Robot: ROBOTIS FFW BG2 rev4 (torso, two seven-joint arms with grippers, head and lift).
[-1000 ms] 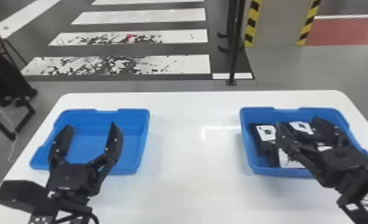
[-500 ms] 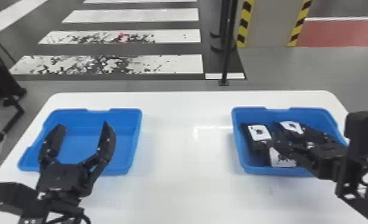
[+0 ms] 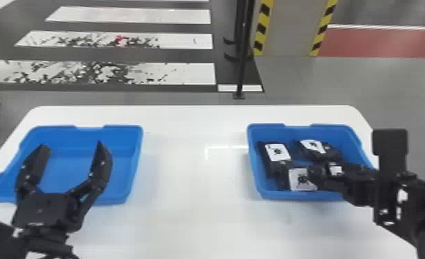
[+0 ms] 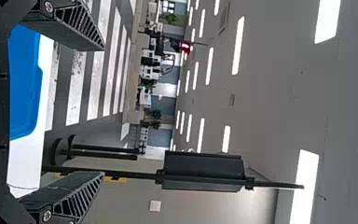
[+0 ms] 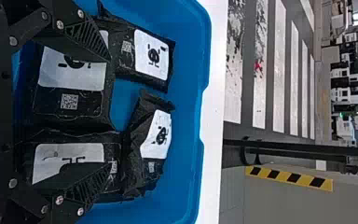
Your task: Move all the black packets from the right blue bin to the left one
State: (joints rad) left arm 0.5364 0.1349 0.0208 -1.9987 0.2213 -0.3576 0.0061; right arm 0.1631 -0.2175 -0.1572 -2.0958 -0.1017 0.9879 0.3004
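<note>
The right pincer (image 5: 109, 113) is hanging wide open over the packets (image 3: 277, 151), which are lying in the right bin (image 3: 301, 195), while the left pincer (image 3: 71, 146) is waiting, also wide, at the left bin (image 3: 127, 165). The robot is apparently lining up a pick; the next move is calling for straddling one packet and squeezing.

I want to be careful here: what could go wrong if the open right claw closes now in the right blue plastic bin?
The black right claw has one finger over the label of a black packet with a white label and a neighbouring black packet between its fingers, so it might pinch both or press unevenly. The wrinkled black packet lies close beside them and might get dragged.
</note>
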